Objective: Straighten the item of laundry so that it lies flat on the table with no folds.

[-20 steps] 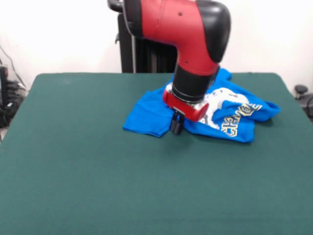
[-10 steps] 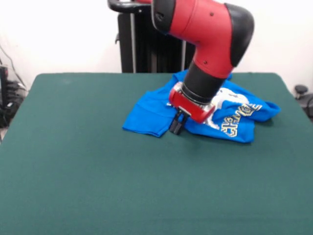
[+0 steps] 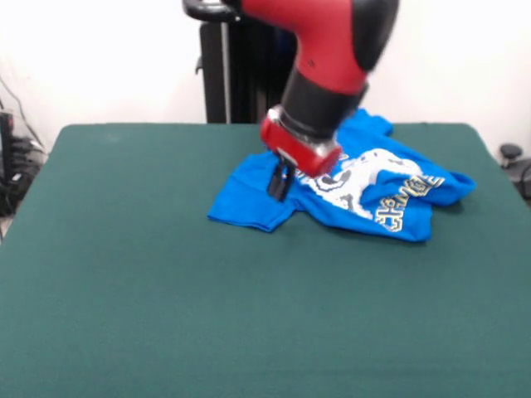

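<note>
The item of laundry (image 3: 390,192), a bright blue T-shirt with white and yellow lettering, lies crumpled and folded on the far right part of the dark green table (image 3: 166,290). Its left part forms a flat flap reaching toward the table's middle. My gripper (image 3: 279,189) hangs just over that left flap, tilted. No cloth appears lifted with it. The red wrist hides part of the shirt's middle.
The table edge runs along the far side behind the shirt. A dark stand (image 3: 217,75) rises behind the table. Cables and equipment sit off the left edge (image 3: 10,166), and a dark object lies beyond the right edge (image 3: 513,157).
The gripper has risen from the shirt's front edge and moved left and farther back, over the left flap. The shirt lies much as before.
</note>
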